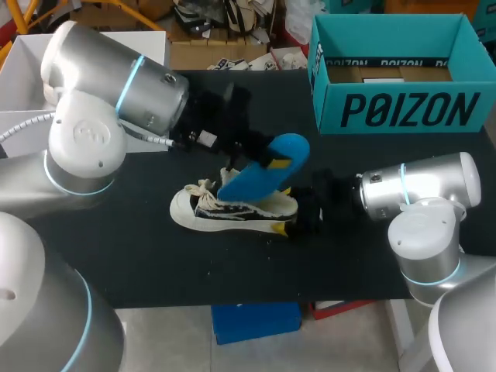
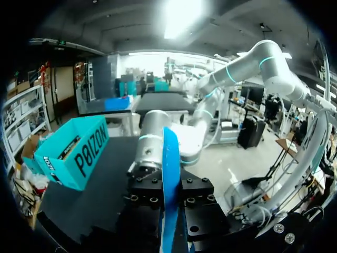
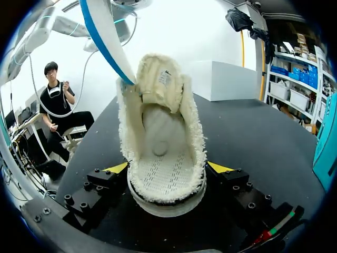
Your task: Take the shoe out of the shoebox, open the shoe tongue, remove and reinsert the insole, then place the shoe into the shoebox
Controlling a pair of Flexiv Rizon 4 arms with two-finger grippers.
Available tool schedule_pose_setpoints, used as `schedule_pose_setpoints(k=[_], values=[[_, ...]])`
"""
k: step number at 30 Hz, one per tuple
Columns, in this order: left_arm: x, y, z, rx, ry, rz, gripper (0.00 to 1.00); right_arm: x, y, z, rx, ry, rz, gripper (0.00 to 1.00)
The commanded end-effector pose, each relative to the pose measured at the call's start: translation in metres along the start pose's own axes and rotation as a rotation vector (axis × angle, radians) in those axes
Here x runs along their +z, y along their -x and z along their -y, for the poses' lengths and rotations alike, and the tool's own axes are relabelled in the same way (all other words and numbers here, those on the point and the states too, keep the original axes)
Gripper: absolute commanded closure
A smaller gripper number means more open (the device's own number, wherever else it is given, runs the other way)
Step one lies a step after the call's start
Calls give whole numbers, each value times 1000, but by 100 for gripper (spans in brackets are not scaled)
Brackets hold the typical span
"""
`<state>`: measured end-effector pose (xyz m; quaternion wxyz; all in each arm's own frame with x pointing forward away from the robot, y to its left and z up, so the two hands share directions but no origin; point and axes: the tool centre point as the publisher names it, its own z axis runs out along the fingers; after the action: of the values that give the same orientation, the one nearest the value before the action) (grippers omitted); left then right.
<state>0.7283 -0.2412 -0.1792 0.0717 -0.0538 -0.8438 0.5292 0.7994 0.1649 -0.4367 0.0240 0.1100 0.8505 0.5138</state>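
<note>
1. Gripping the blue foam insole (image 1: 263, 177), left tool (image 2: 169, 211) holds it raised.
2. On the black counter (image 1: 116, 248), right tool (image 3: 167, 168) clamps the cream-and-black canvas shoe (image 1: 232, 209).
3. Reinsertion and boxing in the teal cardboard shoebox (image 1: 403, 108) apparently remain.

Robotics lab, left arm (image 1: 116, 93), right arm (image 1: 422, 194), black worktable (image 1: 116, 256)

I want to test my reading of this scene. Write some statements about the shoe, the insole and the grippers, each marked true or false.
1. The shoe lies on the table, outside the shoebox. True.
2. The insole lies flat inside the shoe. False: the left gripper holds it raised above the shoe.
3. The right gripper grips the shoe's heel. True.
4. A lid covers the shoebox. False: its top is open.
</note>
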Motion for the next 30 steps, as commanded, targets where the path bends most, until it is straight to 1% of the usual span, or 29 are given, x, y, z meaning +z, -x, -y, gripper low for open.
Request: schedule_pose_setpoints(k=[1, 4, 6, 28, 30], values=[[-25, -3, 27, -15, -36, -50, 100, 1, 0, 1, 2, -2, 1, 100], [-36, -5, 43, -23, -94, -92, 100, 1, 0, 1, 2, -2, 1, 100], [-41, -4, 51, -42, -133, -166, 100, 1, 0, 1, 2, -2, 1, 100], [-41, -4, 51, -42, -133, -166, 100, 1, 0, 1, 2, -2, 1, 100], [-42, -5, 59, -88, -192, -136, 100, 1, 0, 1, 2, -2, 1, 100]])
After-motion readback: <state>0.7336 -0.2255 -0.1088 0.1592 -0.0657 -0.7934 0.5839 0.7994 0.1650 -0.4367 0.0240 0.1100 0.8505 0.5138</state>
